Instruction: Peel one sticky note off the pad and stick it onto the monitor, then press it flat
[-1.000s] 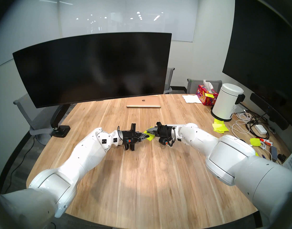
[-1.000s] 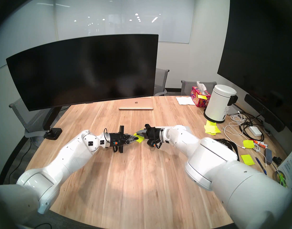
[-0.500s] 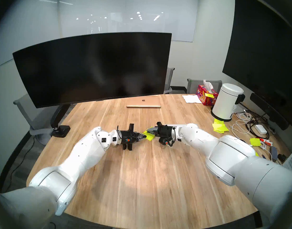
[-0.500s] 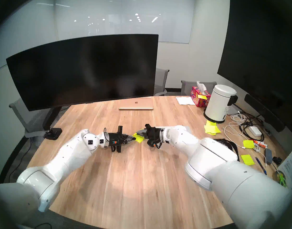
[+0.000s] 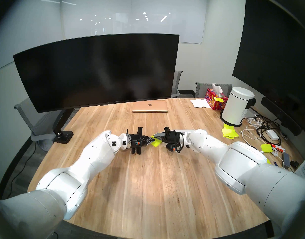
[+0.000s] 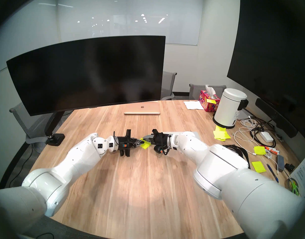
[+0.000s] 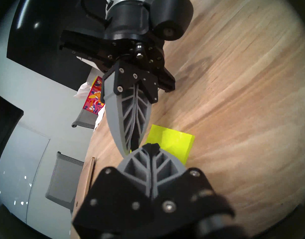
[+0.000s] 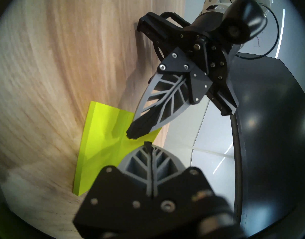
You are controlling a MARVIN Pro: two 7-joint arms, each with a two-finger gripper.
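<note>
The neon yellow-green pad hangs just over the middle of the wooden table, and my right gripper is shut on its edge. In the right wrist view the pad shows its thick side. My left gripper comes from the opposite side, shut, with its tips on the creased top sticky note. In the left wrist view my left gripper meets the right gripper tip to tip in front of the pad. The wide curved monitor stands behind, with no note on it.
A closed gold laptop lies under the monitor's right end. The monitor arm's base is clamped at the left. At the right are a tissue box, a white bin, loose yellow notes, cables and a larger flat screen.
My left arm drew back a little to the left, then came right again with its wrist rolled; its tips stay at the pad. The right arm and the pad have hardly moved.
</note>
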